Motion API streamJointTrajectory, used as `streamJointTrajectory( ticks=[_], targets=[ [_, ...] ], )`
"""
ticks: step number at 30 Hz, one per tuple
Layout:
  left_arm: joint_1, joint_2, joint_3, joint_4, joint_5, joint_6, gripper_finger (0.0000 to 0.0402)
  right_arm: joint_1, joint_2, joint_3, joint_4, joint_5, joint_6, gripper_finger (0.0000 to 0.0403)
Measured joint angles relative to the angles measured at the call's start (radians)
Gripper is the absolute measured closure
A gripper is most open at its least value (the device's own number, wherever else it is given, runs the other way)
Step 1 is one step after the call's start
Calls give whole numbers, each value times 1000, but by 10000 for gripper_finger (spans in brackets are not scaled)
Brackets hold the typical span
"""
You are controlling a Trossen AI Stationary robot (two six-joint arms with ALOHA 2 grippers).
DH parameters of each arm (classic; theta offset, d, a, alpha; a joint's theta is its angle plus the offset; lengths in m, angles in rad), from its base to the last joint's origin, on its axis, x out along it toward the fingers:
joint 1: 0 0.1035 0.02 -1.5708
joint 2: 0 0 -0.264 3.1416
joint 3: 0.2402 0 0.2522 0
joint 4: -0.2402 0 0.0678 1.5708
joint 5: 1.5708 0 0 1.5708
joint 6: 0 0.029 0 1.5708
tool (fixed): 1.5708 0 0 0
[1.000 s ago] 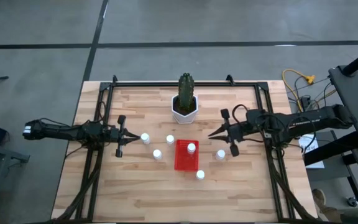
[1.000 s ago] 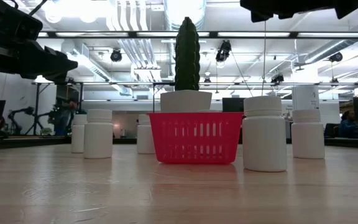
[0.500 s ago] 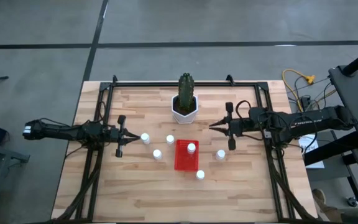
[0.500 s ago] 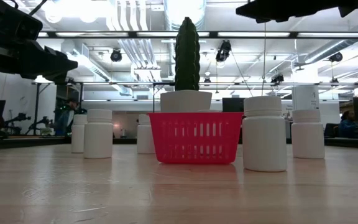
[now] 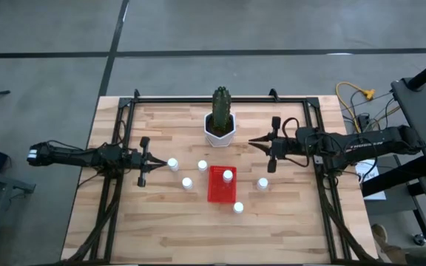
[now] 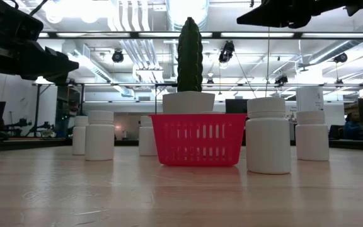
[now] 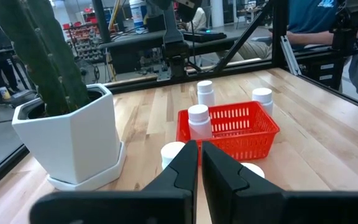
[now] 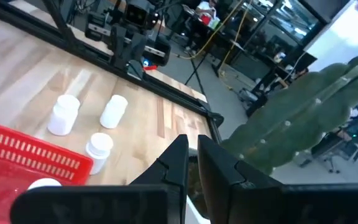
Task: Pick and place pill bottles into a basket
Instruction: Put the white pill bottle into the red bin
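The red basket (image 5: pixel 220 188) stands at mid-table with one white pill bottle (image 5: pixel 228 175) upright inside it. Other pill bottles stand upright on the wood: left of the basket (image 5: pixel 173 164) (image 5: pixel 203 165) (image 5: pixel 187 182), right of it (image 5: pixel 262 183) and near its front corner (image 5: pixel 238 207). My left gripper (image 5: pixel 151 161) is shut and empty, just left of the leftmost bottle. My right gripper (image 5: pixel 251 142) is shut and empty, held above the table right of the cactus pot (image 5: pixel 220 131). The basket also shows in the left wrist view (image 7: pixel 229 129) and the low view (image 6: pixel 198 139).
The white pot with the tall green cactus (image 6: pixel 190 57) stands behind the basket, close to my right gripper's fingertips (image 8: pixel 178 152). Black frame rails (image 5: pixel 124 148) run along the table's left, right and far sides. Bare wood lies toward the near edge.
My right gripper has gone toward the table's far edge and up, away from the bottle right of the basket and closer to the cactus pot, staying shut. No bottle or basket has moved.
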Motion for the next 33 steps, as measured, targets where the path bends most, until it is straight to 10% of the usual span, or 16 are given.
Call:
streamJointTrajectory(
  ticks=[12, 33],
  targets=[
    [0, 0, 0, 0, 0, 0, 398, 0, 0, 1, 7, 0, 206, 368],
    [0, 1, 0, 0, 0, 0, 398, 0, -1, 1, 10, 78, 296, 236]
  ],
)
